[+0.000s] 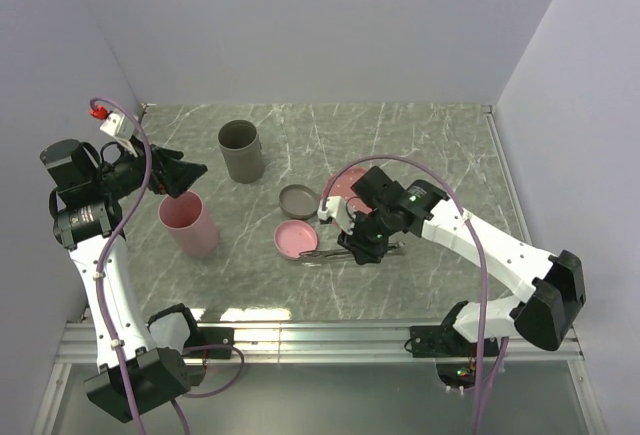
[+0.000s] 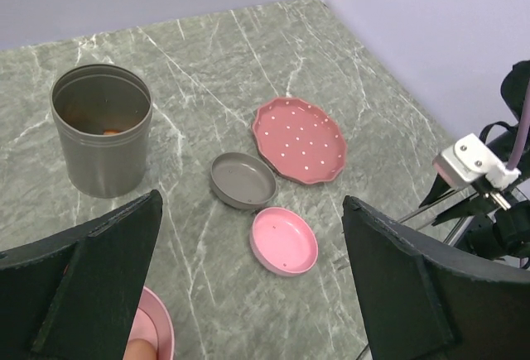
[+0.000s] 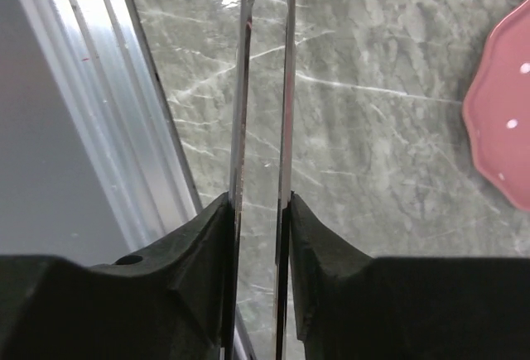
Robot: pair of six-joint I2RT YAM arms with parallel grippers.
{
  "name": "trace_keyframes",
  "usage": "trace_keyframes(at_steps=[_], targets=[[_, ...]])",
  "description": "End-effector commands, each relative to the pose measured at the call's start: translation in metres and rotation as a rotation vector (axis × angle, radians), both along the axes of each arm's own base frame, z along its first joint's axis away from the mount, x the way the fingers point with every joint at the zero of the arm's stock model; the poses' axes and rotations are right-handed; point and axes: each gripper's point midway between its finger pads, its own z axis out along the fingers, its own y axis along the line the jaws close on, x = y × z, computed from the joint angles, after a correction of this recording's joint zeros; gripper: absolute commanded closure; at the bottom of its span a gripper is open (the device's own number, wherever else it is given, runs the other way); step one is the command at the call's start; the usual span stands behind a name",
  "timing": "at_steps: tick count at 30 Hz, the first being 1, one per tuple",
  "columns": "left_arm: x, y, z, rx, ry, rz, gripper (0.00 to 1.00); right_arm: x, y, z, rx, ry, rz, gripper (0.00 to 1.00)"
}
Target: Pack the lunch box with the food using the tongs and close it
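The lunch box shows as two tall round containers, one grey point(image 1: 241, 150) and one pink point(image 1: 188, 223), both uncovered. A grey lid point(image 2: 243, 180) and a pink lid point(image 2: 284, 240) lie upturned on the table. An orange bit of food point(image 2: 112, 132) sits inside the grey container point(image 2: 101, 128). A peach-coloured piece point(image 2: 139, 348) lies in the pink one. My left gripper point(image 1: 185, 177) hangs open above the pink container, holding nothing. My right gripper point(image 3: 259, 199) is partly open around the tongs point(image 3: 286, 87), its pads against both thin metal arms. The tongs point(image 1: 325, 253) are held above the table.
A pink dotted plate point(image 2: 300, 139) with no food showing on it lies beyond the lids, half hidden under my right arm in the top view. An aluminium rail point(image 1: 320, 330) runs along the near table edge. White walls close in the back and both sides.
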Motion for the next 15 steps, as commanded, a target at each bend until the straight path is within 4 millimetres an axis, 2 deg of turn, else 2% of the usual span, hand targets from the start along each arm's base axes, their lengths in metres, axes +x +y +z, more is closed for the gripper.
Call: trace_keyframes(at_steps=[1, 6, 15], targets=[[-0.004, -0.003, 0.005, 0.037, -0.045, -0.013, 0.04, 0.018, 0.012, 0.004, -0.01, -0.112, -0.009, 0.61], [-0.005, -0.003, 0.003, 0.039, -0.044, -0.01, 0.04, 0.026, 0.03, 0.003, -0.032, -0.177, 0.011, 0.54], [-0.006, -0.001, -0.003, 0.074, -0.053, -0.008, 0.04, 0.039, 0.052, 0.005, -0.05, -0.226, 0.03, 0.52]])
